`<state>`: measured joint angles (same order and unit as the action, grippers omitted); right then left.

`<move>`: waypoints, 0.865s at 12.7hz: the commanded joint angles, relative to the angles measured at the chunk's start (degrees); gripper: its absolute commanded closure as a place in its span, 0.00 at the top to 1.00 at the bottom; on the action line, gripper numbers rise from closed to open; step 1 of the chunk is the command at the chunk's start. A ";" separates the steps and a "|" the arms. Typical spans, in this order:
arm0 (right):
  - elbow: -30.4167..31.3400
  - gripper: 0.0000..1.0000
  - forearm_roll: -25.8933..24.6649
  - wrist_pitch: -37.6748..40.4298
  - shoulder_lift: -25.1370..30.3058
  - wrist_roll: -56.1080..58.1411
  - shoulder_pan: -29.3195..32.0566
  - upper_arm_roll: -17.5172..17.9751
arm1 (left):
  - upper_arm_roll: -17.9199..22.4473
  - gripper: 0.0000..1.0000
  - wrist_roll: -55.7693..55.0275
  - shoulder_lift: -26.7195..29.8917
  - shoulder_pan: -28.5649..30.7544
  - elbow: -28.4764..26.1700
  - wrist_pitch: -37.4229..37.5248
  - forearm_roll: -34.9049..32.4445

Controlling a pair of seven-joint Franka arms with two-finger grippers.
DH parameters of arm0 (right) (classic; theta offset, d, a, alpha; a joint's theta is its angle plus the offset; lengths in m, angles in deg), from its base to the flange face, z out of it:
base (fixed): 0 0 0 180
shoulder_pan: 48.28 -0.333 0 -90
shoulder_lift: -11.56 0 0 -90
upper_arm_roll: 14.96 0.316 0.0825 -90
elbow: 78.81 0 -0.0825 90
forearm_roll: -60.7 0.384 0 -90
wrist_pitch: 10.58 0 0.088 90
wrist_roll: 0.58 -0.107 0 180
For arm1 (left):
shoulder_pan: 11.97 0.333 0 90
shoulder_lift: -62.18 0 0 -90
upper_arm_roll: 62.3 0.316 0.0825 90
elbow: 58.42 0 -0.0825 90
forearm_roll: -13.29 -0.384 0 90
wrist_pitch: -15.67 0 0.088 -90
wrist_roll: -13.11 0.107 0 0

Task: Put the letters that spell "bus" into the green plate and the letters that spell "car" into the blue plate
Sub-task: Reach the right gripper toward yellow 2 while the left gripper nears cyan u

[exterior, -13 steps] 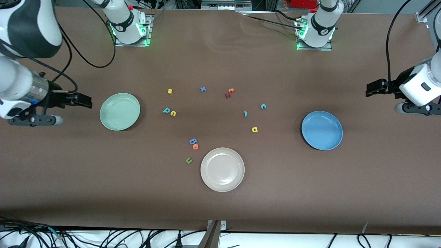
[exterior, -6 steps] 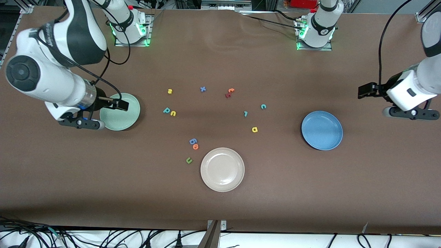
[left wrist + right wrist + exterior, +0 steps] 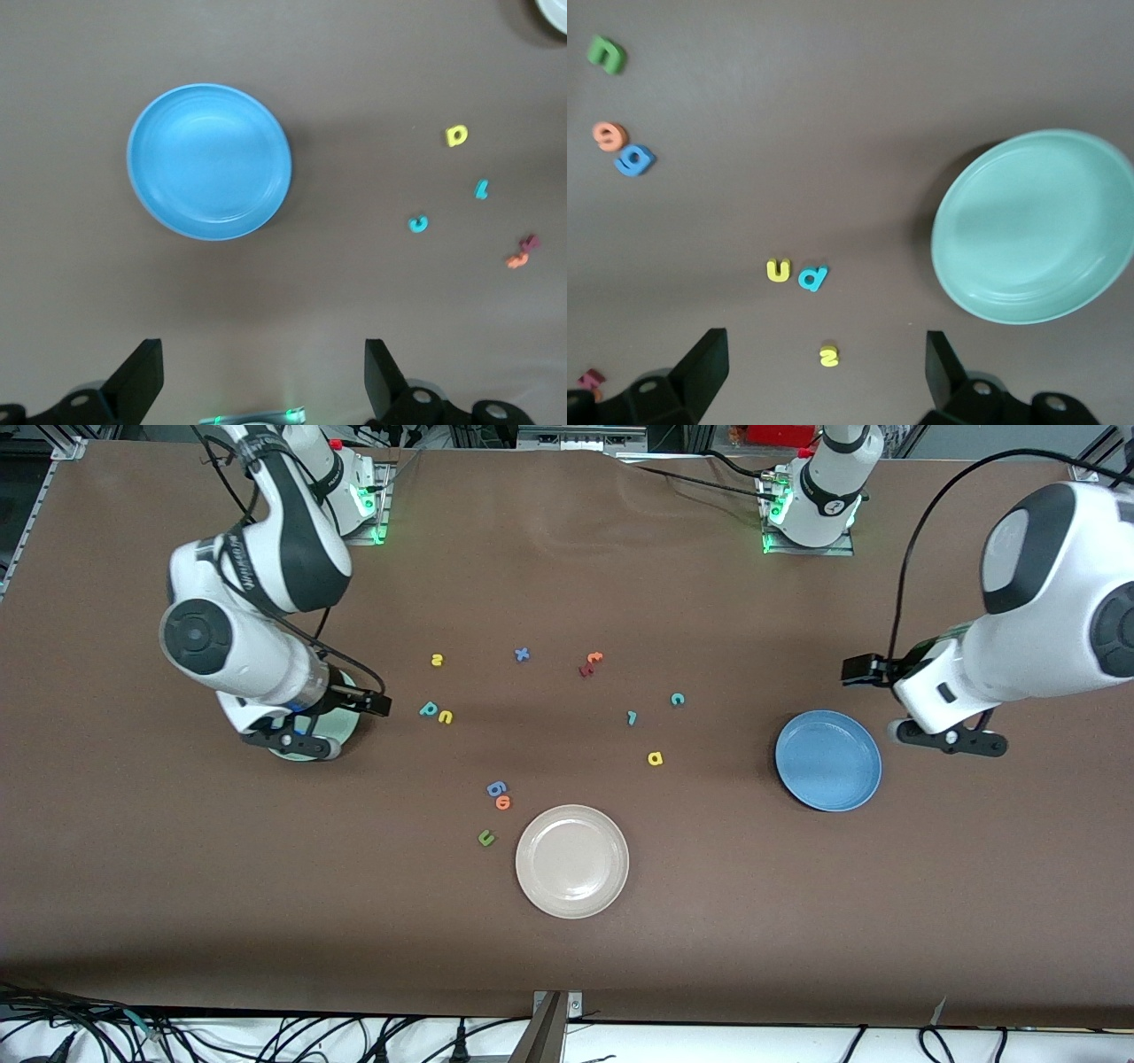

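Observation:
The green plate (image 3: 1032,226) is mostly covered by my right arm's hand in the front view, where only its rim (image 3: 347,728) shows. My right gripper (image 3: 372,705) hangs open and empty over the table at that plate's edge. Close by lie the teal b (image 3: 429,709), yellow u (image 3: 445,716) and yellow s (image 3: 436,660); the s (image 3: 828,356) lies below the open right gripper (image 3: 824,376). The blue plate (image 3: 828,760) is empty. My left gripper (image 3: 859,670) is open beside it. Teal c (image 3: 677,699), teal r (image 3: 632,717) and yellow a (image 3: 655,758) lie mid-table.
A beige plate (image 3: 571,861) sits nearest the front camera. Beside it lie a blue g (image 3: 496,787), an orange e (image 3: 503,802) and a green u (image 3: 485,837). A blue x (image 3: 522,654), an orange t (image 3: 594,657) and a dark red letter (image 3: 585,670) lie farther back.
Both arms have swung in from the table's ends. The right hand now covers the green plate, and the left gripper has neared the blue plate. Both grippers stayed open, and no letter moved.

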<state>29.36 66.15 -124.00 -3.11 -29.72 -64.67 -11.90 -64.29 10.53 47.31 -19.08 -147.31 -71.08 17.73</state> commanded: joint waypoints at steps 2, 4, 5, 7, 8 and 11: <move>16.25 0.99 0.70 -12.74 5.18 -5.47 0.31 5.80 | -4.33 1.00 -8.03 1.24 -0.80 -7.58 -8.31 1.18; 21.02 0.99 0.70 -17.69 4.31 -7.33 0.31 9.67 | -7.06 1.00 -11.64 2.82 -0.71 -13.99 -15.69 1.09; 21.99 0.99 0.62 -17.80 3.34 -7.25 0.31 10.21 | -8.64 1.00 -13.74 3.70 -0.71 -17.59 -19.90 1.09; 23.49 0.99 0.61 -18.15 2.20 -6.46 0.31 10.22 | -11.97 1.00 -18.84 5.46 -0.71 -25.24 -29.39 0.48; 24.54 0.99 0.61 -19.54 1.93 -6.45 0.31 10.22 | -13.38 1.00 -21.30 6.16 -0.71 -28.93 -33.96 0.39; 28.23 0.91 0.70 -27.44 0.00 -6.63 0.31 10.30 | -18.48 1.00 -30.16 6.87 -0.71 -39.83 -49.68 -0.23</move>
<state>55.17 66.17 -147.02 -2.17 -36.67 -64.74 -1.93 -80.22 -14.51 50.69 -20.18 -178.84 -112.33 17.83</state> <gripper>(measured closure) 0.057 0.000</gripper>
